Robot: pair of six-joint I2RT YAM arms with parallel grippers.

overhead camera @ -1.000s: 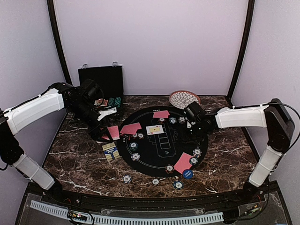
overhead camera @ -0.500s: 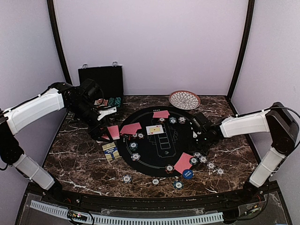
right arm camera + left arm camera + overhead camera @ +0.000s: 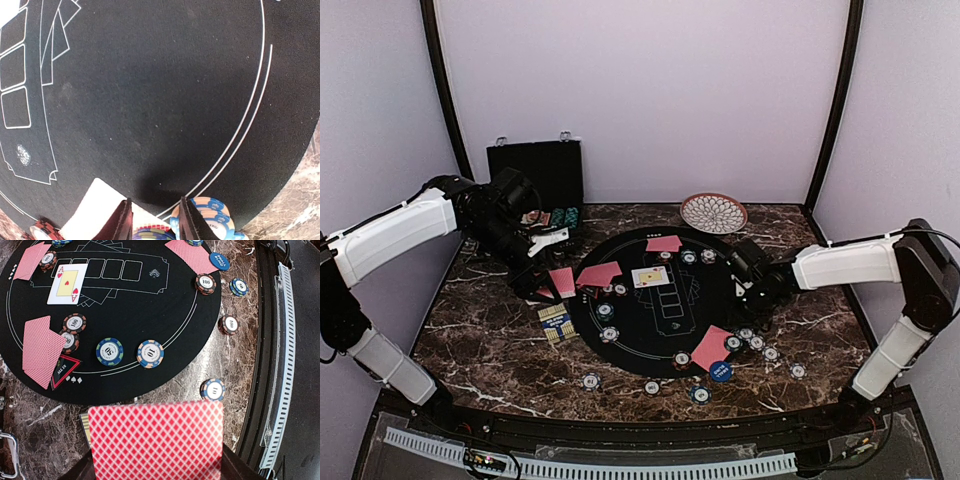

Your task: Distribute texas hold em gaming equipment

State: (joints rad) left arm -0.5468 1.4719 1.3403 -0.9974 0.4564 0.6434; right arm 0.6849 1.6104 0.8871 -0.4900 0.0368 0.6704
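Observation:
A black round poker mat (image 3: 660,300) carries red-backed cards (image 3: 599,274), a face-up ace (image 3: 66,284), striped poker chips (image 3: 109,351) and a red-triangle marker (image 3: 62,372). A blue button (image 3: 721,371) sits at the mat's near edge. My left gripper (image 3: 542,285) hovers off the mat's left rim, shut on a red-backed card (image 3: 156,440) that hides its jaws. My right gripper (image 3: 155,200) is low over the mat's right side (image 3: 752,292). Its fingers (image 3: 187,220) stand a chip's width apart with a striped chip stack (image 3: 152,235) beside the right one. A blue chip (image 3: 207,215) lies just outside them.
A black hinged case (image 3: 535,170) stands open at the back left. A patterned plate (image 3: 713,211) sits at the back centre. Loose chips (image 3: 772,353) lie on the marble right of the mat, others along the front (image 3: 591,380). A yellow-striped card (image 3: 555,322) lies left of the mat.
My right gripper moved right and nearer, to the mat's right side. Several chips appeared on the marble at the right front and spread a little. The left arm stayed put.

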